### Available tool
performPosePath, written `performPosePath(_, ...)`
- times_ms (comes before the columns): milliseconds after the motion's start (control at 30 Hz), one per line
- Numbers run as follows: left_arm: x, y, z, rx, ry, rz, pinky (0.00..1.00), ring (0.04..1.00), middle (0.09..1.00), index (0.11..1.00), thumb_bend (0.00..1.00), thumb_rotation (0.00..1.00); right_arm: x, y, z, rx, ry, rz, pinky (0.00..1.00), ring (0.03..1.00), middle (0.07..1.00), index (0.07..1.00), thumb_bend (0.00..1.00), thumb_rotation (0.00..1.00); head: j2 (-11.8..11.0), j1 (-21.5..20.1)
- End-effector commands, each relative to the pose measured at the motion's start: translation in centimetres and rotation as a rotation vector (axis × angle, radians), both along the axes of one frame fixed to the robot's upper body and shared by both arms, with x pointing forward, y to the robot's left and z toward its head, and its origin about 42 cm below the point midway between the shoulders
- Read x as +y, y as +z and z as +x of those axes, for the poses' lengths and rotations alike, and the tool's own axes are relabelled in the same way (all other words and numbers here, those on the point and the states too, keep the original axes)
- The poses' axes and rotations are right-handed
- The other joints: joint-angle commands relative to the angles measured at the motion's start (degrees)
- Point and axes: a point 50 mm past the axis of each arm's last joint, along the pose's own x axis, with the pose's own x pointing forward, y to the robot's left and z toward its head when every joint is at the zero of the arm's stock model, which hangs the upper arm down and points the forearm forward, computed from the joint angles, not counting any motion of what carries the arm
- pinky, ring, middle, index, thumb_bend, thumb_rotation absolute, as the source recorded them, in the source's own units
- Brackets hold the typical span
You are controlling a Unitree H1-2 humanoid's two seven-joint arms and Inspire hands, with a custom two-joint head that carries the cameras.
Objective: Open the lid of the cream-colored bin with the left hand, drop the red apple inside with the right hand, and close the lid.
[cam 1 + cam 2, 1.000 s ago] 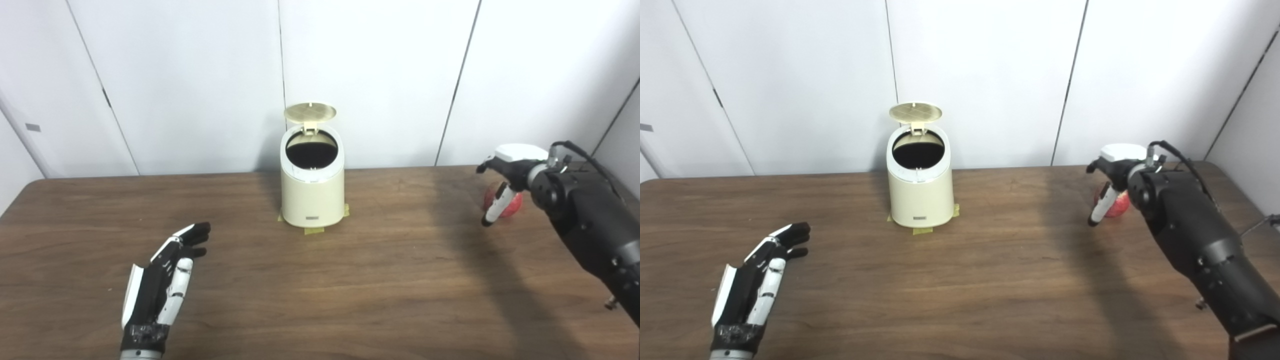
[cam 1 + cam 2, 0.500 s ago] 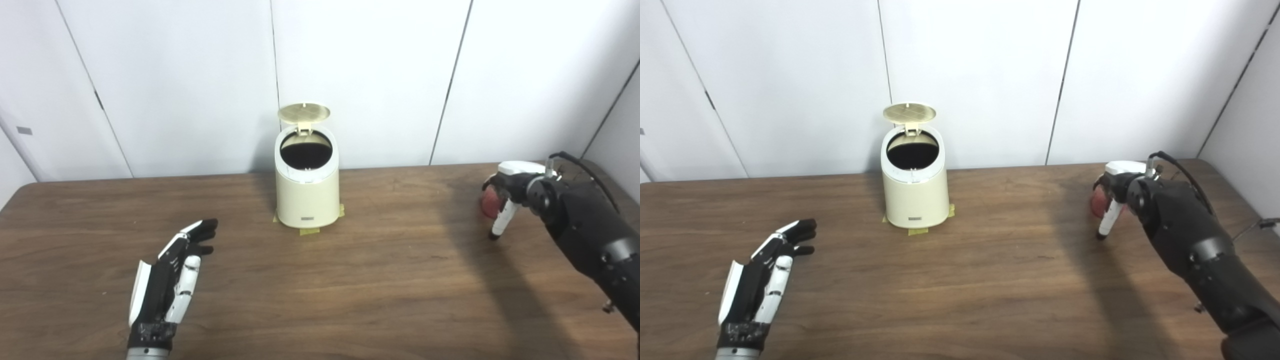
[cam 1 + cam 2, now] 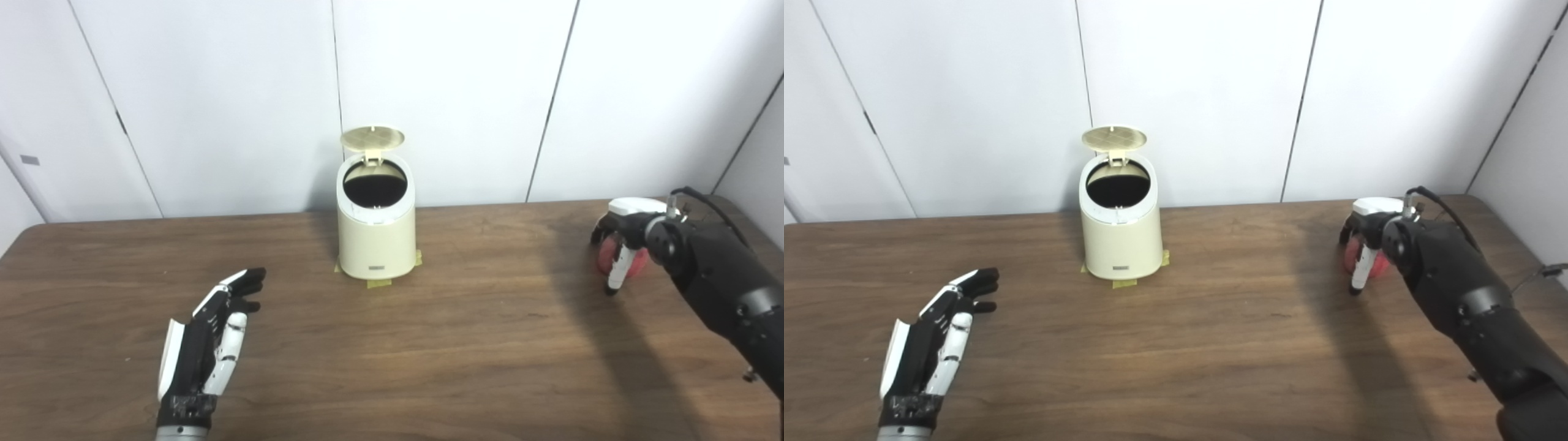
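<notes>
Wood-grain table [image 3: 392, 355] fills the lower half of both views, dark brown, running back to a wall of white panels [image 3: 453, 92] split by thin dark seams. Right arm [image 3: 716, 288], black and thick, reaches in from the lower right corner toward the far right part of the tabletop, with a cable looping over its wrist.

At the back of the table, near its middle, stands the cream-colored bin [image 3: 375, 242], upright, with bits of yellow tape [image 3: 381, 283] showing under its base. Its round lid [image 3: 372, 137] is swung up on the rear hinge and stands open above the rim, so the dark inside of the bin shows.

The left hand [image 3: 205, 343] is raised over the near left part of the table, well apart from the bin, palm turned inward, fingers partly curled and close together, holding nothing.

The right hand [image 3: 621, 245] is arched over the red apple [image 3: 634, 260], which sits at the far right of the table, well apart from the bin. One white finger points down in front of the fruit and dark fingers curl over its top; whether they actually grip it or only cage it cannot be told, and the apple appears to rest on the wood.
</notes>
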Motion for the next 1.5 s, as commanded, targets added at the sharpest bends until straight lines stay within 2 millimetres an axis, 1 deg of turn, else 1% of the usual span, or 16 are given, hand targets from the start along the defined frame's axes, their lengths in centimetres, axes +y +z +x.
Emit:
performPosePath(0, -0.6, 1.0, 0.2, -0.068, 0.001, -0.011, 0.70, 0.790, 0.802, 0.778, 0.18, 0.78, -1.1, 2.3, 0.7, -0.165, -0.015, -0.050, 0.35, 0.450, 0.480, 0.555, 0.59, 0.01, 0.27, 0.01)
performPosePath(33, -0.6, 1.0, 0.3, -0.067, 0.001, -0.011, 0.70, 0.790, 0.802, 0.777, 0.18, 0.78, -1.1, 2.1, 0.8, -0.197, -0.018, -0.057, 0.33, 0.428, 0.452, 0.529, 0.56, 0.01, 0.21, -0.01)
performPosePath(100, -0.6, 1.0, 0.3, -0.067, 0.002, -0.009, 0.69, 0.786, 0.797, 0.774, 0.17, 0.77, -1.1, 1.8, 0.8, -0.253, -0.002, -0.076, 0.36, 0.465, 0.508, 0.485, 0.53, 0.00, 0.08, -0.17)
performPosePath(233, -0.6, 0.9, 0.3, -0.062, -0.009, -0.030, 0.70, 0.792, 0.803, 0.777, 0.18, 0.77, -0.7, 2.2, 0.8, -0.302, 0.029, -0.078, 0.37, 0.476, 0.483, 0.489, 0.53, 0.00, 0.05, -0.32)
performPosePath(367, -0.7, 1.1, 0.2, -0.056, -0.011, -0.036, 0.70, 0.795, 0.808, 0.783, 0.19, 0.82, 0.8, 3.2, 0.4, -0.322, 0.047, -0.051, 0.37, 0.478, 0.506, 0.479, 0.53, 0.00, 0.22, -0.36)
performPosePath(467, -0.8, 1.1, 0.3, -0.057, -0.010, -0.037, 0.70, 0.789, 0.804, 0.780, 0.18, 0.80, 2.2, 3.8, 0.1, -0.331, 0.039, -0.032, 0.36, 0.474, 0.508, 0.480, 0.53, 0.00, 0.31, -0.45)
performPosePath(667, -0.9, 0.8, 0.3, -0.047, -0.018, -0.056, 0.70, 0.798, 0.811, 0.781, 0.18, 0.80, 4.9, 5.9, -2.1, -0.358, 0.204, -0.031, 0.26, 0.333, 0.405, 0.501, 0.53, 0.00, 0.39, -0.37)
performPosePath(733, -0.8, 0.8, 0.3, -0.046, -0.019, -0.056, 0.70, 0.798, 0.811, 0.779, 0.19, 0.79, 6.8, 7.5, -3.5, -0.386, 0.264, 0.050, 0.24, 0.325, 0.399, 0.499, 0.53, 0.00, 0.47, -0.44)
performPosePath(800, -0.8, 0.8, 0.3, -0.043, -0.015, -0.051, 0.70, 0.797, 0.811, 0.779, 0.19, 0.79, 8.7, 9.0, -5.3, -0.435, 0.359, 0.136, 0.27, 0.365, 0.426, 0.485, 0.53, 0.00, 0.54, -0.45)
performPosePath(900, -0.8, 0.9, 0.4, -0.043, -0.009, -0.039, 0.69, 0.791, 0.809, 0.781, 0.18, 0.79, 11.8, 11.1, -7.9, -0.498, 0.503, 0.168, 0.28, 0.384, 0.505, 0.476, 0.53, 0.00, 0.54, -0.33)
performPosePath(1067, -0.8, 0.8, 0.6, -0.036, 0.007, -0.002, 0.70, 0.793, 0.810, 0.781, 0.19, 0.79, 16.1, 13.6, -11.2, -0.627, 0.714, 0.230, 0.34, 0.422, 0.532, 0.456, 0.52, 0.00, 0.31, -0.32)
performPosePath(1167, -0.7, 0.6, 0.8, -0.033, 0.018, 0.041, 0.70, 0.794, 0.812, 0.786, 0.19, 0.81, 17.9, 14.1, -11.8, -0.657, 0.771, 0.277, 0.34, 0.429, 0.545, 0.460, 0.51, 0.00, 0.00, -0.04)
performPosePath(1300, -0.5, -0.1, 1.0, -0.007, 0.026, 0.035, 0.71, 0.796, 0.814, 0.787, 0.19, 0.75, 20.8, 14.5, -11.8, -0.683, 0.830, 0.333, 0.34, 0.422, 0.559, 0.459, 0.51, 0.00, -0.01, 0.18)
performPosePath(1367, -0.4, -0.4, 1.1, -0.002, 0.020, 0.021, 0.71, 0.800, 0.817, 0.791, 0.19, 0.73, 22.0, 14.7, -11.6, -0.722, 0.866, 0.357, 0.38, 0.425, 0.559, 0.456, 0.51, 0.00, 0.03, 0.13)
performPosePath(1400, -0.3, -0.4, 1.1, 0.000, 0.019, 0.017, 0.71, 0.801, 0.819, 0.792, 0.19, 0.72, 22.5, 14.7, -11.5, -0.736, 0.882, 0.370, 0.46, 0.435, 0.557, 0.450, 0.51, 0.00, 0.03, 0.13)
performPosePath(1467, -0.3, -0.6, 1.2, 0.003, 0.015, 0.012, 0.72, 0.805, 0.823, 0.798, 0.19, 0.72, 23.4, 14.7, -11.2, -0.760, 0.906, 0.401, 0.52, 0.438, 0.552, 0.451, 0.51, 0.00, -0.15, 0.17)
